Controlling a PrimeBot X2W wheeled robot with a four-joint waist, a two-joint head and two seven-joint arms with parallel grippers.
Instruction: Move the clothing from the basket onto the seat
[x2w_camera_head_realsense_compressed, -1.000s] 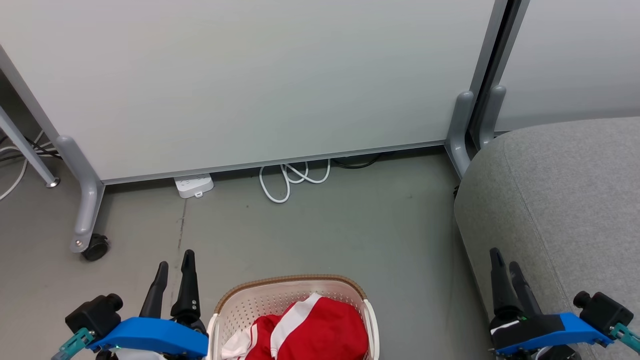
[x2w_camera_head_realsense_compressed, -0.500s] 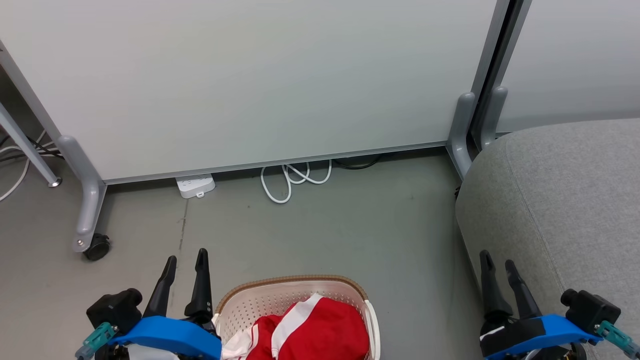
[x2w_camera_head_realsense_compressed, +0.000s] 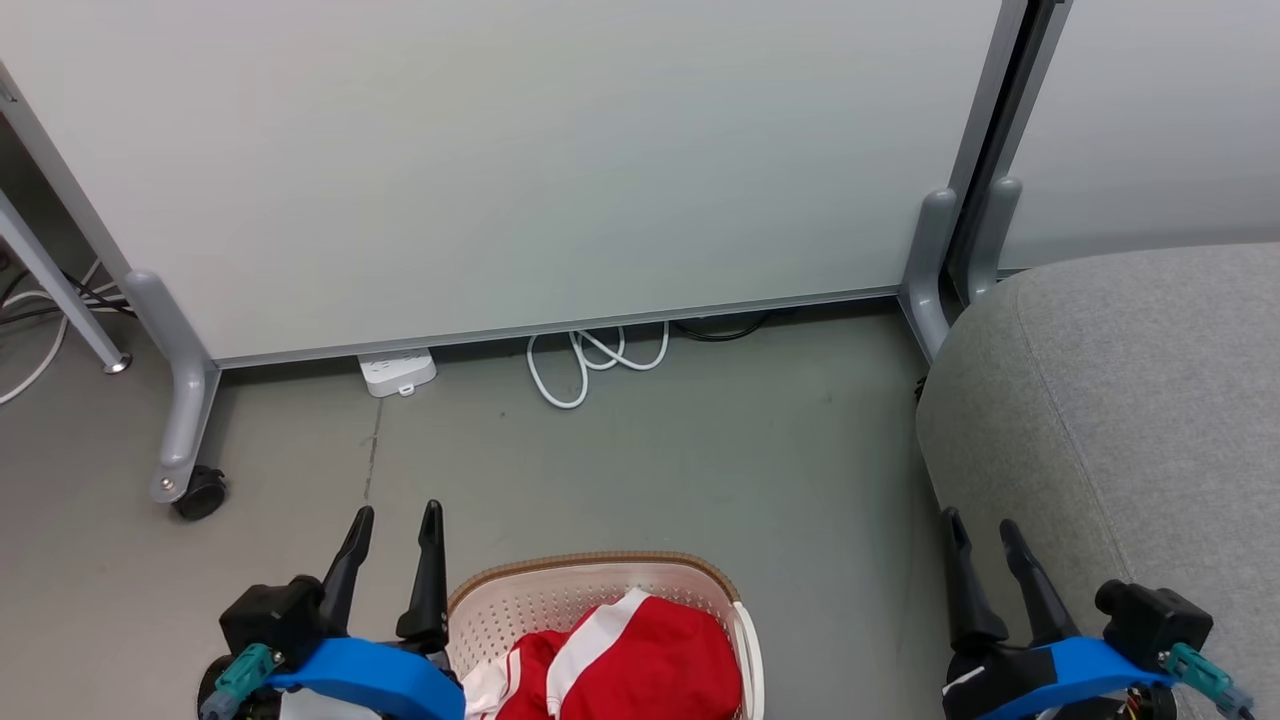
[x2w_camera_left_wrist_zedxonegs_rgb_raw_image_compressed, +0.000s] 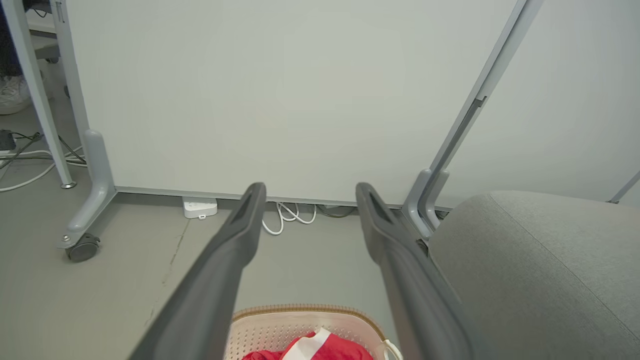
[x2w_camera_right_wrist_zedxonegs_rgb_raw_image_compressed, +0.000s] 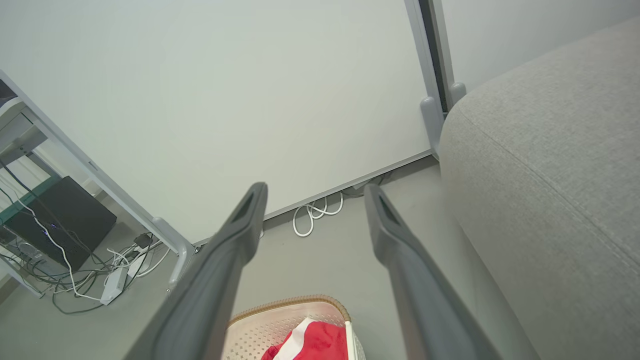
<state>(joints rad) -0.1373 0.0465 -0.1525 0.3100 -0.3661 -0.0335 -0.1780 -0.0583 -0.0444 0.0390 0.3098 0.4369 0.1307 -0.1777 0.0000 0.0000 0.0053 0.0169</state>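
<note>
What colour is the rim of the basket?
Brown, woven-look rim; the head view shows it best.

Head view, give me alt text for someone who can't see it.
A cream basket holding red and white clothing sits on the floor at bottom centre, between the robot's open, empty left gripper and right gripper. A large grey seat stands at right, a pale partition behind.

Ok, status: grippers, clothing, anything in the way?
Left gripper, right gripper open, empty. Red clothing in laundry basket. White cable by partition, off path to grey seat.
</note>
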